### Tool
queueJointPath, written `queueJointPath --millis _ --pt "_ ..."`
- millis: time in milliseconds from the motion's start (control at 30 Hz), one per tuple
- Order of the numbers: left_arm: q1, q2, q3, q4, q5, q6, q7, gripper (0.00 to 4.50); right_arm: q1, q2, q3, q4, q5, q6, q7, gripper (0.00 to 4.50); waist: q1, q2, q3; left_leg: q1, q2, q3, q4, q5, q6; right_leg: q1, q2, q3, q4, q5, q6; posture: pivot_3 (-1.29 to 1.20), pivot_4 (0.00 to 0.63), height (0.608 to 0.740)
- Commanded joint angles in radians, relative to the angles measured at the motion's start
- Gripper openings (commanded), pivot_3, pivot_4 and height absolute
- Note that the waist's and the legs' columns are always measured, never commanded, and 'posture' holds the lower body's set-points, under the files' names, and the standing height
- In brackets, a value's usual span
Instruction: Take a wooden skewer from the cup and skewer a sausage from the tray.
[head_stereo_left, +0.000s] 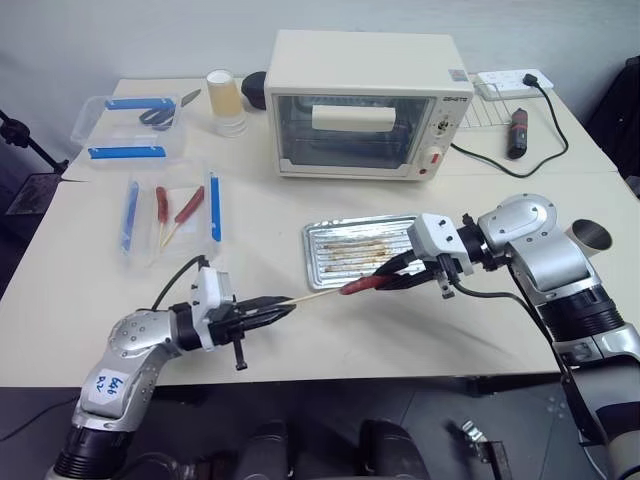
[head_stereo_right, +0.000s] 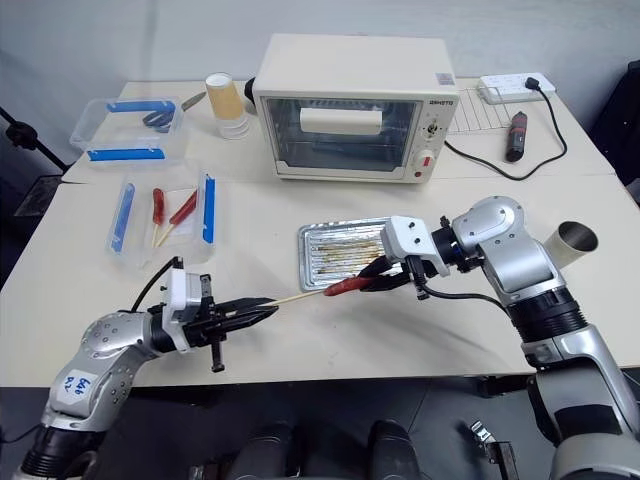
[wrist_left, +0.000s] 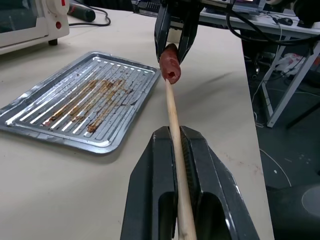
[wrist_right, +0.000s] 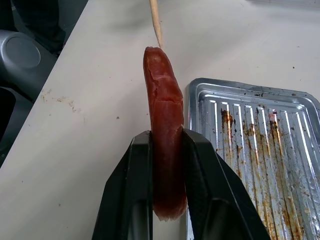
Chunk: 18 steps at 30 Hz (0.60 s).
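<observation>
My left gripper (head_stereo_left: 285, 308) is shut on the wooden skewer (head_stereo_left: 315, 296), a thin pale stick held level above the table and pointing right. Its tip meets the near end of the sausage (head_stereo_left: 362, 284), which is reddish-brown and glossy. My right gripper (head_stereo_left: 385, 272) is shut on the sausage, whose far half sits between the black fingers (wrist_right: 142, 170). Both hover just in front of the silver tray (head_stereo_left: 312, 258), with its ridged floor and brown grease marks. The brown paper cup (head_stereo_left: 590, 235) stands at the back left of the table.
A cream toaster oven (head_stereo_left: 360, 105) stands behind the tray. To the left lie clear plastic boxes with blue clips (head_stereo_left: 130, 130), one holding red skewered sausages (head_stereo_left: 175, 212). A paper cup stack (head_stereo_left: 225, 100), a power strip (head_stereo_left: 510, 85) and a dark tool (head_stereo_left: 516, 135) sit at the back.
</observation>
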Motion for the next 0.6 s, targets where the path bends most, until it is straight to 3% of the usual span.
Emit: queueJointPath --millis 33,600 --pt "0.003 0.005 0.014 -0.025 -0.012 -0.005 -0.002 0.0 -0.022 -0.013 -0.024 -0.006 0.016 -0.003 0.049 0.81 0.0 0.0 0.0 0.0 0.0 0.0 0.0 0.0 0.0 0.0 0.0 0.0 0.0 0.0 0.0 0.0 0.15 0.74" --pt "-0.031 -0.02 -0.021 0.002 0.003 -0.01 -0.002 0.0 -0.022 -0.009 -0.02 -0.023 0.02 0.008 0.049 0.81 0.0 0.0 0.0 0.0 0.0 0.0 0.0 0.0 0.0 0.0 0.0 0.0 0.0 0.0 0.0 0.0 0.15 0.74"
